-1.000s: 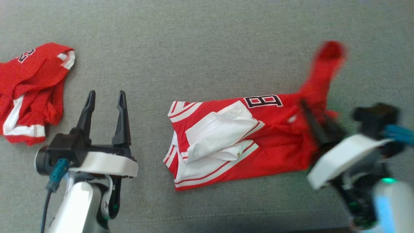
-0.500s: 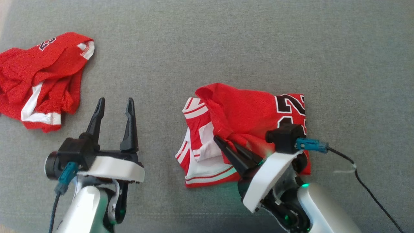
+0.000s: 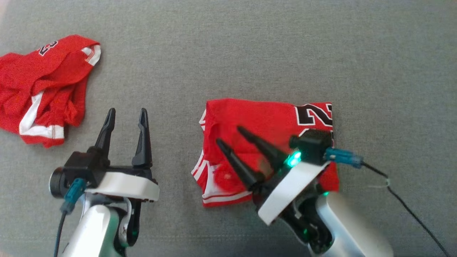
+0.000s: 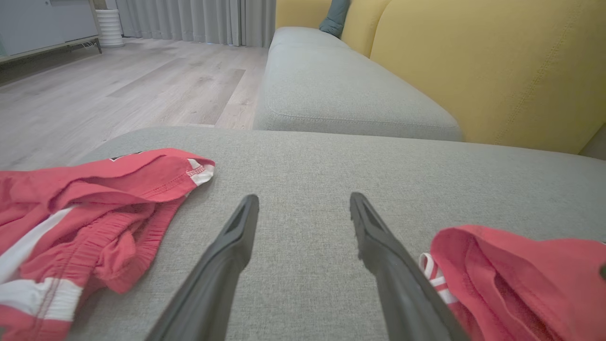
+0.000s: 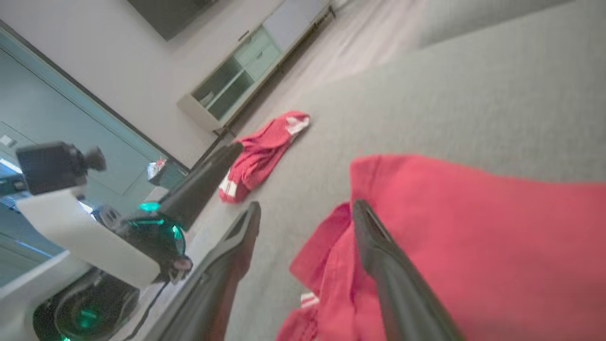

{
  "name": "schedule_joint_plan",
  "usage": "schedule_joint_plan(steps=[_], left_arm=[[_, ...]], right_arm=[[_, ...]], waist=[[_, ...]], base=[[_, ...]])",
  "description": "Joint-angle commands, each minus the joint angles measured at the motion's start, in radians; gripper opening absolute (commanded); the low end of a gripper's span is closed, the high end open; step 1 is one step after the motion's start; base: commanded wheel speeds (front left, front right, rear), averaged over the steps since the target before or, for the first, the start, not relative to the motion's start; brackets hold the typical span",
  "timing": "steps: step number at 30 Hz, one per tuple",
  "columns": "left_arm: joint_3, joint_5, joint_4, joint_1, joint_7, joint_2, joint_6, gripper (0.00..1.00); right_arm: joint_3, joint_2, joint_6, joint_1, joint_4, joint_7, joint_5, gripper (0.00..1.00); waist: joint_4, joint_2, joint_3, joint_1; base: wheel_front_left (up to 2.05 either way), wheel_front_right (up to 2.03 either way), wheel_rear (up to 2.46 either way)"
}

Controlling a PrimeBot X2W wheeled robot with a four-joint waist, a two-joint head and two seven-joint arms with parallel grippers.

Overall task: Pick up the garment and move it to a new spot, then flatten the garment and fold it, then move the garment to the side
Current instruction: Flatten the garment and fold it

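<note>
Now, at the upper left of the head view, a second red garment (image 3: 43,85) lies crumpled on the grey seat cushion (image 3: 228,53), in much the same heap as a second ago. That view itself has shifted a little, so its small change of place is the camera's doing.

Just right of it, at the lower left, the left claw (image 3: 126,111) has kept its pose: fingers spread moderately, nothing between them, hovering over bare cushion.

The real change is at centre frame. A second ago the garment (image 3: 271,114) lay long, with its white lining showing and one red end lifted at the right. Half a second ago that end had been carried across, pinched in a closed claw. It now lies as a compact red block with black numerals at its upper right corner, and the flap rests over what was the striped left half. A little white-striped hem pokes out at the lower left.

The right claw (image 3: 229,135) has let go. Its fingers are spread wide over the left part of the garment and hold nothing. I cannot say for sure whether the tips brush the cloth. Its dark cable (image 3: 410,207) trails off to the lower right.

So this fold looks laid down and released. What remains is perhaps a tidy-up of that hem, then moving the garment to the side.
</note>
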State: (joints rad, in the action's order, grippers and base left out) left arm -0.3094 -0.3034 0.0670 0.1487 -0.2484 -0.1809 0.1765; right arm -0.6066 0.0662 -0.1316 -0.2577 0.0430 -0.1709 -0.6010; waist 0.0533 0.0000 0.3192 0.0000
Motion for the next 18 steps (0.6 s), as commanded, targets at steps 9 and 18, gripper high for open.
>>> schedule_joint_plan(steps=[9, 18], left_arm=[[0.054, 0.010, -0.038, 0.029, -0.012, -0.025, 0.012, 1.00], [0.070, 0.015, -0.056, 0.019, -0.013, -0.045, 0.020, 1.00]], right_arm=[[0.223, 0.025, 0.001, -0.035, -0.131, 0.158, 0.178, 1.00], [0.573, 0.126, 0.001, 0.084, -0.158, 0.182, 0.304, 1.00]], waist=[[-0.034, 0.0000, -0.009, 0.0000], [-0.061, 0.0000, -0.032, 0.0000]], base=[[0.00, 0.00, 0.00], [0.00, 0.00, 0.00]])
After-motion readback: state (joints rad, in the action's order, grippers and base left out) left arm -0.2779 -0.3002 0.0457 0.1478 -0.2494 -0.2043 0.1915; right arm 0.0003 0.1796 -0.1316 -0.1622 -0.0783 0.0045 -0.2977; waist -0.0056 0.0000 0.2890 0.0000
